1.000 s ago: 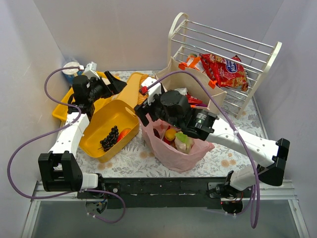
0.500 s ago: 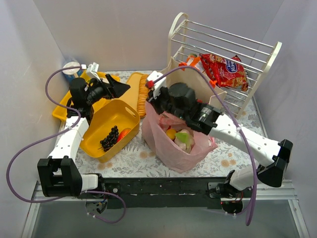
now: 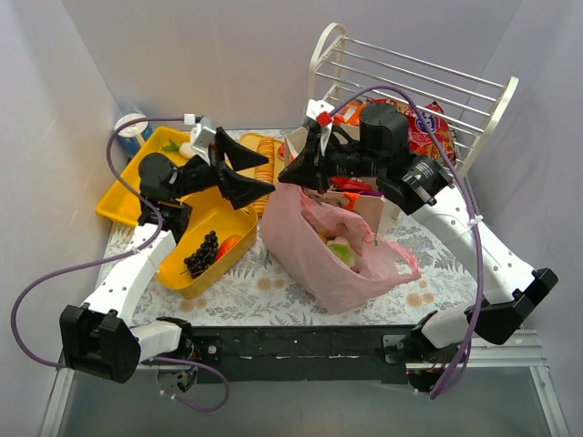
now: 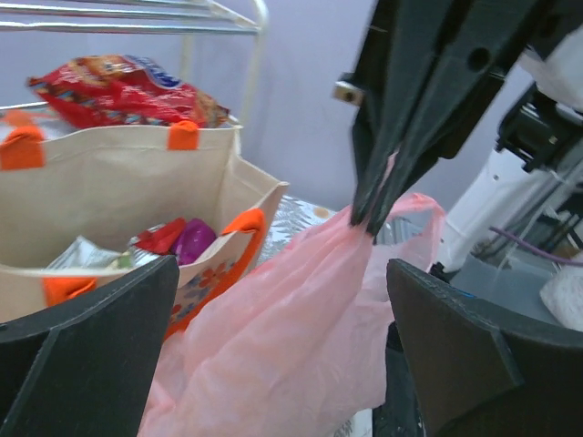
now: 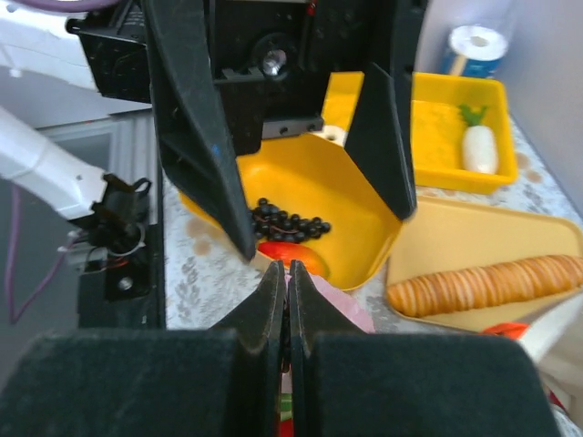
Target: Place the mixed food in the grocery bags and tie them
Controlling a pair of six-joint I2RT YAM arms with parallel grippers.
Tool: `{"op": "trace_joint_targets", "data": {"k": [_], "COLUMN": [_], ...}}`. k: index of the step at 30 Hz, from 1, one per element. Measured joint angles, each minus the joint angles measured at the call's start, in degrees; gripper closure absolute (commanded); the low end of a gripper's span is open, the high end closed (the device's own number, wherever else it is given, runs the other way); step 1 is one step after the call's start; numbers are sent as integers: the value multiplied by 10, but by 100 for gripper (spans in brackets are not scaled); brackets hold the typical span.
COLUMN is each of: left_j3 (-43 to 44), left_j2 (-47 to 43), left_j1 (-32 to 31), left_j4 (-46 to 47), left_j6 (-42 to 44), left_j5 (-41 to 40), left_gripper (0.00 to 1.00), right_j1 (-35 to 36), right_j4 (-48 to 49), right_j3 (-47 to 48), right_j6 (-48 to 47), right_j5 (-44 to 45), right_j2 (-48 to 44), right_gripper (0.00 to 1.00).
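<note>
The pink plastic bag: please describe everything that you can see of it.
The pink plastic bag is thin, translucent and wrinkled. It sits on the patterned table, beside the yellow tray and in front of the beige tote, mouth open, with yellow-green food inside. The right gripper, jaws shut, pinches its upper edge and holds it taut upward. The open left gripper faces it.

No readable text here, as far as we can tell

The closest we get is the red packet [image 4: 118, 86] on the rack [image 3: 496, 109]. It's got a blue oval logo with white lettering, but that's too blurry for us to make out in any view.
</note>
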Motion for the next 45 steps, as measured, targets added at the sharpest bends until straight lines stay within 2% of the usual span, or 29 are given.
{"op": "trace_joint_targets", "data": {"k": [3,6,19,21,25,28,31,34,35,36,37,39,42,43,44,45], "left_j3": [8,-6,-46,-52,-61,-80,-98,-111,-114,-116,-118,-117,-113,-108,-103,-96], "left_j2": [1,10,61,64,84,93,93,90,89,89,89,89,87,87,86,85], "left_j1": [-44,-55,-143,-159,-185,-196,-198,-198,-198,-198,-198,-198,-198,-198,-198,-198], "left_j4": [-16,15,87,93,111,112,105,96,94,91,87,73,47,32,12,-10], "left_j6": [30,25,-14,-15,-26,-30,-29,-27,-26,-24,-24,-18,-12,-6,0,7], "left_j5": [-5,-7,-10,-18,-28,-37,-47,-56,-59,-63,-65,-76,-95,-104,-117,-131], "left_gripper": [2,2,2,4,21,23,30,50,62,80,89,100,100,100,100,100], "right_j1": [-3,-4,-12,-16,-22,-30,-46,-59,-62,-64,-65,-65,-65,-65,-65,-66], "right_j4": [3,14,61,70,89,97,114,127,129,133,137,137,132,129,124,117], "right_j3": [-5,-21,-61,-70,-84,-92,-104,-114,-115,-117,-120,-123,-123,-123,-122,-120], "right_j6": [12,27,70,76,88,99,111,121,124,126,128,129,124,119,115,111], "right_j5": [-41,-75,-108,-108,-103,-98,-96,-95,-95,-95,-95,-90,-81,-76,-71,-66], "right_j2": [3,4,7,6,5,2,-5,-10,-10,-10,-10,-10,-10,-10,-10,-10], "right_gripper": [99,99,99,99,99,99,99,99,99,99,99,99,98,90,63,51]}}
